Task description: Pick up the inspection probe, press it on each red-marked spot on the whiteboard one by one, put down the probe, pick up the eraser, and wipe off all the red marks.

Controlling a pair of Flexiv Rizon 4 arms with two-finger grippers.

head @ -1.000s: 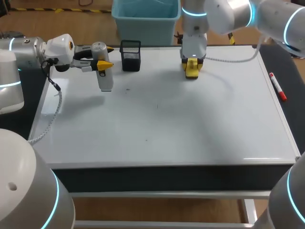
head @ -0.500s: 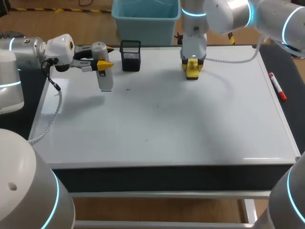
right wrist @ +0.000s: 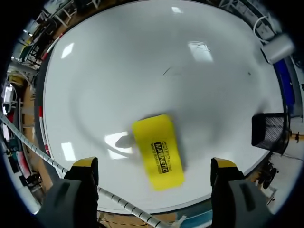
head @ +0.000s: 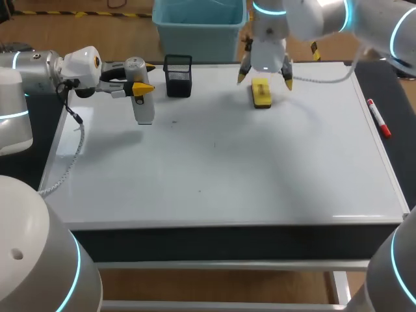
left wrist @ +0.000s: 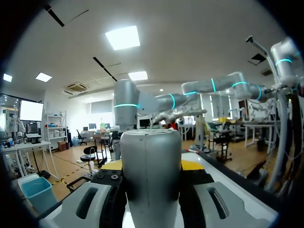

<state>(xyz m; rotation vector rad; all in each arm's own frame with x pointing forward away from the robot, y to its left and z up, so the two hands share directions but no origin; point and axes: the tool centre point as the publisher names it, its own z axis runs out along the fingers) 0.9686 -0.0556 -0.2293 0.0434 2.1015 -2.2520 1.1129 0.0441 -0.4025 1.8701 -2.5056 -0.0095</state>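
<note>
The inspection probe (head: 143, 107), a grey cylinder, hangs over the back left of the whiteboard (head: 227, 162), and my left gripper (head: 144, 78) is shut on it. In the left wrist view the probe (left wrist: 151, 175) fills the gap between both fingers. The yellow eraser (head: 261, 93) lies flat on the board at the back, right of the middle. My right gripper (head: 264, 78) hovers just above it, open wide, its tips apart from the eraser on either side. From the right wrist the eraser (right wrist: 159, 152) lies under the open gripper (right wrist: 154, 166), untouched. No red marks show on the board.
A black mesh holder (head: 178, 76) stands on the board between the probe and the eraser. A red marker (head: 378, 117) lies beside the board's right edge. A few tiny dark specks (head: 174, 121) dot the board's middle.
My right gripper has opened wide and risen off the eraser, which stays lying on the board. The left arm and the probe have not moved.
</note>
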